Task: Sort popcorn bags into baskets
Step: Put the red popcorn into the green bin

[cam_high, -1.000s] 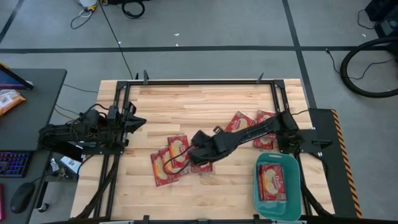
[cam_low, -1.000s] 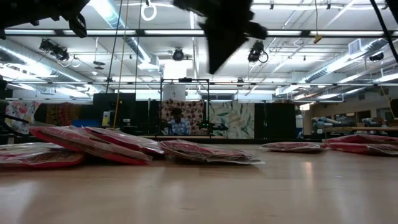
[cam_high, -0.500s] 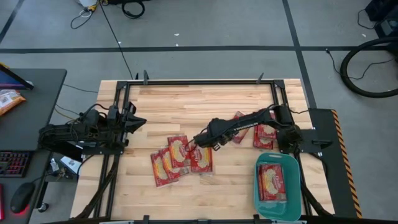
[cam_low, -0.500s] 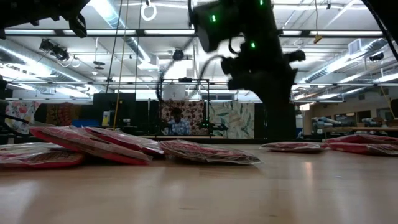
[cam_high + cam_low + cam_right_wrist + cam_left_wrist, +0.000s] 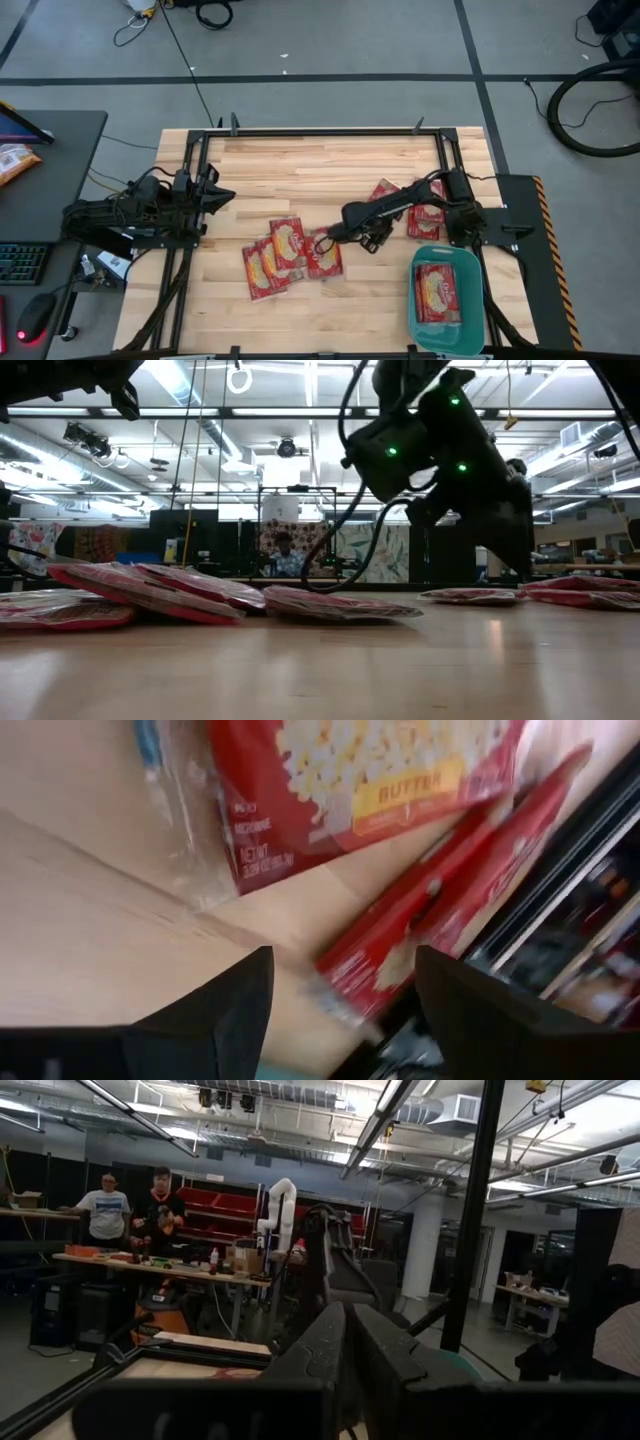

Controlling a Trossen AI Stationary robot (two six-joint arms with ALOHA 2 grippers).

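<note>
Several red popcorn bags (image 5: 285,255) lie flat and overlapping in a cluster at the table's middle. More bags (image 5: 405,205) lie toward the right. The teal basket (image 5: 470,290) at the near right holds red bags (image 5: 437,292). My right gripper (image 5: 333,237) is open and empty, low over the table by the bags toward the right. In the right wrist view its fingers (image 5: 340,1020) stand apart over bare wood, with a "BUTTER" bag (image 5: 370,780) ahead. My left gripper (image 5: 222,197) is shut and waits at the table's left edge.
A black frame (image 5: 330,130) runs around the tabletop. Bare wood (image 5: 320,165) lies across the far half of the table and along the near edge. A desk with a keyboard (image 5: 20,262) stands left of the table. People (image 5: 130,1210) stand in the room beyond.
My right arm has come down from high over the cluster toward the tabletop, and its wrist has drawn back toward the table's right edge. The bags in the cluster lie where they were.
</note>
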